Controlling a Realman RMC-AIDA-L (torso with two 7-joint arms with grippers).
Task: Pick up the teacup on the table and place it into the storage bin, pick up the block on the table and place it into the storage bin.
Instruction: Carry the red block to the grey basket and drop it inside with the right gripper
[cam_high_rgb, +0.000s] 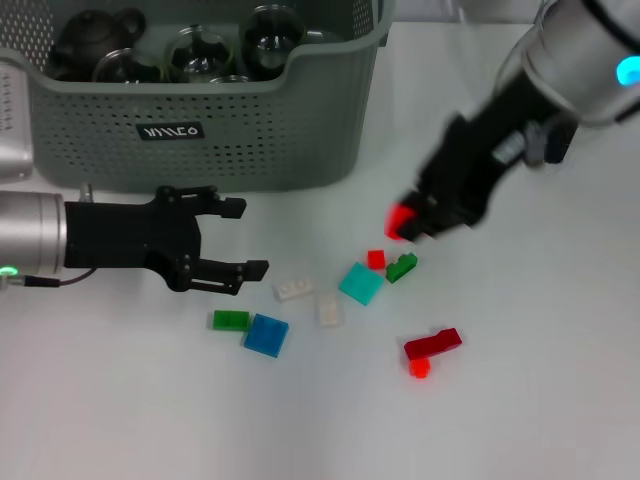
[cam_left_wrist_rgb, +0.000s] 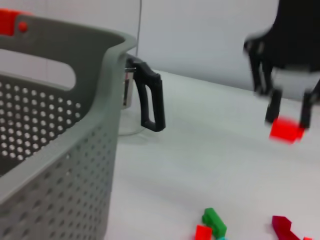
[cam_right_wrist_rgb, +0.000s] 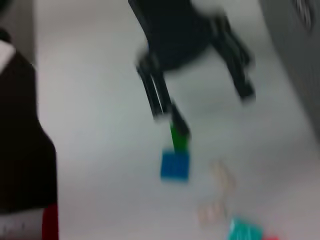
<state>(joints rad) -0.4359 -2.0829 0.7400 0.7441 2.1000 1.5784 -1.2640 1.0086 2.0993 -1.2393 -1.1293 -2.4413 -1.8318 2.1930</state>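
The red block (cam_high_rgb: 401, 216) is a small, bright, boxy piece, pinched between the fingertips of the right gripper (cam_high_rgb: 412, 222) and held clear above the white worktop (cam_high_rgb: 540, 380); the left wrist view shows it hanging between the two dark fingers with bare worktop beneath it. Just below it on the worktop lie a small red piece (cam_high_rgb: 376, 259), a green block (cam_high_rgb: 402, 267) and a teal tile (cam_high_rgb: 360, 283). Nearer the robot sit a dark red block (cam_high_rgb: 433, 344), two pale blocks (cam_high_rgb: 294, 290), a blue tile (cam_high_rgb: 266, 334) and a green brick (cam_high_rgb: 230, 320).

The storage bin (cam_high_rgb: 240, 135) stands at the far left: grey-green, perforated walls, dipped front rim, black label with white lettering. Inside it are glass teacups (cam_high_rgb: 198, 52) and a dark teapot (cam_high_rgb: 95, 40).

The left gripper (cam_high_rgb: 238, 238) hovers in front of the bin, fingers spread, holding nothing.
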